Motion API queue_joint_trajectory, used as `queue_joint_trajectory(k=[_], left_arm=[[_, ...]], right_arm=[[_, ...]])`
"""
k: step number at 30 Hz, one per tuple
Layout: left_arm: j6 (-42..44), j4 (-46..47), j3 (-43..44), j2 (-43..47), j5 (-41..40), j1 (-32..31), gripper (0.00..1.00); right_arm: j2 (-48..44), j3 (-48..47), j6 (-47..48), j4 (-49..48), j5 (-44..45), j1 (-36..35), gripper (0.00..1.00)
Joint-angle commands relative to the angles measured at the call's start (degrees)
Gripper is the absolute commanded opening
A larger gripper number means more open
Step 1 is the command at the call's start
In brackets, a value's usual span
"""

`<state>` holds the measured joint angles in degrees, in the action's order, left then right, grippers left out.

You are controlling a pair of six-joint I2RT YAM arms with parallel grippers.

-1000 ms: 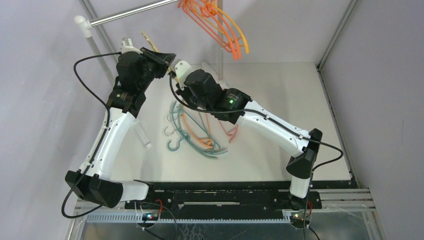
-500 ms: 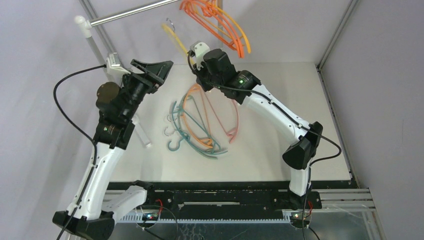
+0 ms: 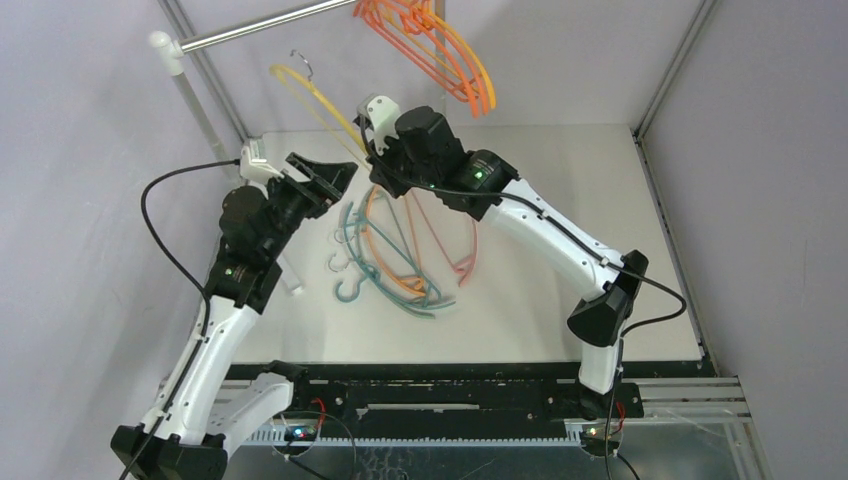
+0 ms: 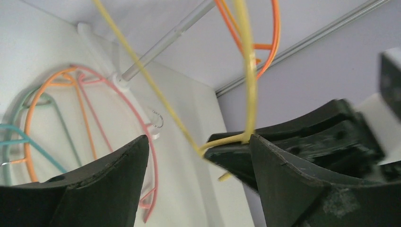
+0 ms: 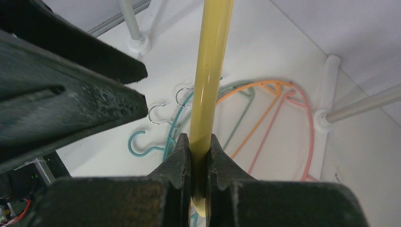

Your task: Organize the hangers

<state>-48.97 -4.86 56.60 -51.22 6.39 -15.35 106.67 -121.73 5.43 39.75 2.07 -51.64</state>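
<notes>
The right tool (image 3: 366, 128) is pinching the yellow hanger (image 3: 318, 98) near one end, its fingers pressed tight on the thin plastic bar, as the right wrist view shows (image 5: 201, 142). From that grip the yellow hanger runs up toward 10 o'clock, held in the air above the table (image 3: 560, 200), with its small metal hook at the far tip, below the silver rail (image 3: 260, 27). The left tool (image 3: 325, 175) sits just beside the right one, at about 9 o'clock from it, its fingers spread wide and gripping nothing. A bunch of orange hangers (image 3: 445, 55) hangs on the rail at 12 o'clock. The pile of hangers (image 3: 400, 255), teal, orange and pink, lies tangled flat on the middle of the table, at 6 o'clock from the right tool. The rail's white post (image 3: 185, 90) stands at 10 o'clock.
</notes>
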Motion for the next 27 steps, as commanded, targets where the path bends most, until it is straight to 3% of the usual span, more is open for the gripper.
queue_joint_trajectory(k=[1, 10, 18, 27], left_arm=[[3.2, -0.2, -1.9, 3.0, -0.1, 0.0, 0.82], [7.3, -4.2, -6.2, 7.3, -0.6, 0.0, 0.81], [5.2, -4.8, -8.4, 8.6, -0.6, 0.1, 0.80], [8.4, -11.1, -7.8, 12.2, -2.3, 0.0, 0.80]], right_arm=[[-4.3, -4.6, 1.3, -5.3, -0.2, 0.4, 0.00], [0.1, -11.4, 0.3, -7.7, -2.4, 2.2, 0.00], [7.6, -17.7, -0.8, -10.8, -4.0, 4.4, 0.00], [14.0, -21.4, -1.7, -19.2, -2.3, 5.1, 0.00]])
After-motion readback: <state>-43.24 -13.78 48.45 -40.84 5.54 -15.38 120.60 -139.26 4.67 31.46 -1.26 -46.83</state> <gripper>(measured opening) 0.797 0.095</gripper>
